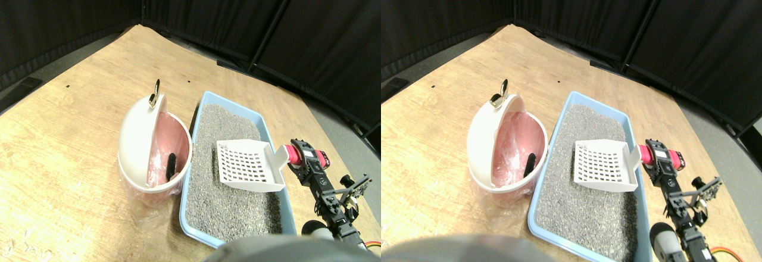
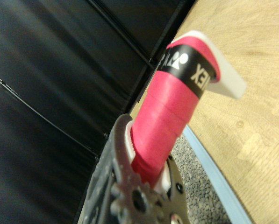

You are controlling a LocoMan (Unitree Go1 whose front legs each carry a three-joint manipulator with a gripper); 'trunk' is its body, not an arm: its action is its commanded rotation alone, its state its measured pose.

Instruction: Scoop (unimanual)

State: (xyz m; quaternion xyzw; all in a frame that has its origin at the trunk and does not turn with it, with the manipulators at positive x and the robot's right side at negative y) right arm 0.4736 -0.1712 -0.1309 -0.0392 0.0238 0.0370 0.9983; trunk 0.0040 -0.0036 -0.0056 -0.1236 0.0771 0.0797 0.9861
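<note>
in the stereo pair view, one white slotted scoop (image 1: 251, 165) hung over the grey litter (image 1: 229, 178) in one light blue tray (image 1: 209, 98). its basket sat at about ten o'clock from the right claw (image 1: 296, 155), just beside it, with the pink wrapped handle (image 1: 292, 153) running from the basket's right corner into the claw. the claw was closed around that handle; a second pink patch showed on the claw's far side. the scoop's basket looked empty, its open mouth toward nine o'clock. one white bin (image 1: 152, 149) with a pink liner stood touching or nearly touching the tray's edge at nine o'clock, its domed lid tipped open. one dark object (image 1: 171, 165) lay inside the bin; what it was could not be told. one small metal clip (image 1: 155, 93) sat on top of the lid. tray and bin rested on a wooden table (image 1: 71, 131).

in the wrist view, the pink handle (image 2: 169, 112) filled the middle, with a black lettered band near its far end and white plastic beyond it. the dark jaw frame (image 2: 125, 186) gripped the handle's near end. a strip of litter (image 2: 195, 182) and the tray's blue rim (image 2: 214, 175) ran beside the wood.
</note>
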